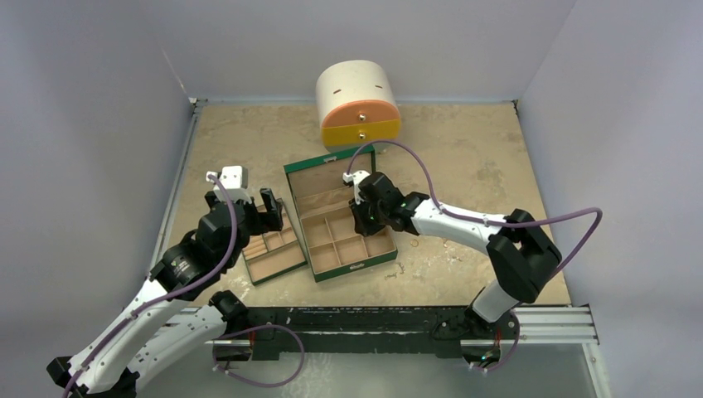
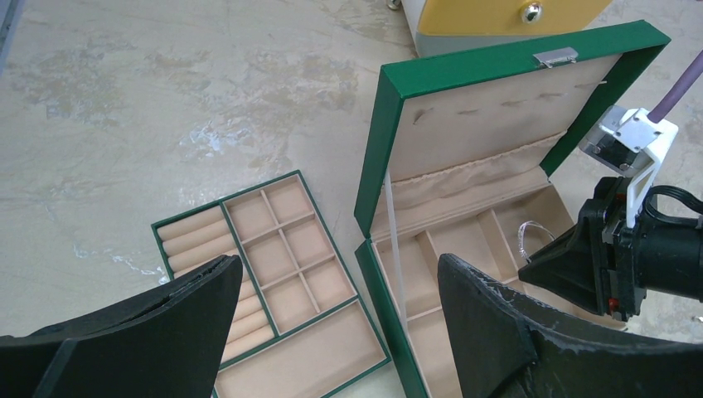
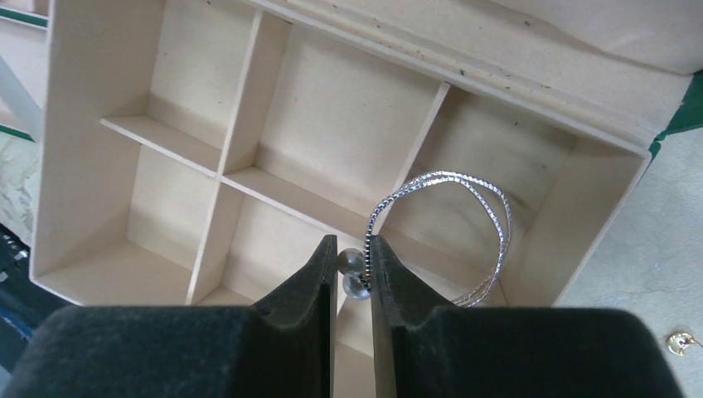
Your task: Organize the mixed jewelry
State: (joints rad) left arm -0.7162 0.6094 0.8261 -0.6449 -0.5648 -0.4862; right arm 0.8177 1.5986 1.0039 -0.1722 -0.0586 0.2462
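Note:
My right gripper (image 3: pixel 355 265) is shut on the bead end of a thin silvery loop bracelet (image 3: pixel 497 224), one piece of the mixed jewelry. It holds the loop just above the right-hand compartments of the open green box (image 3: pixel 605 215). From the left wrist view the same loop (image 2: pixel 525 236) hangs at the right gripper's tip inside the box (image 2: pixel 497 116). A small gold piece (image 3: pixel 680 342) lies on the table right of the box. My left gripper (image 2: pixel 340 264) is open and holds nothing, hovering over the removed green tray (image 2: pixel 273 249) beside the box.
The round cream-orange-yellow drawer chest (image 1: pixel 358 104) stands behind the box, near its raised lid. The tray (image 1: pixel 273 274) lies left of the box (image 1: pixel 348 269). White walls close the table on three sides. A purple cable arcs over the right arm.

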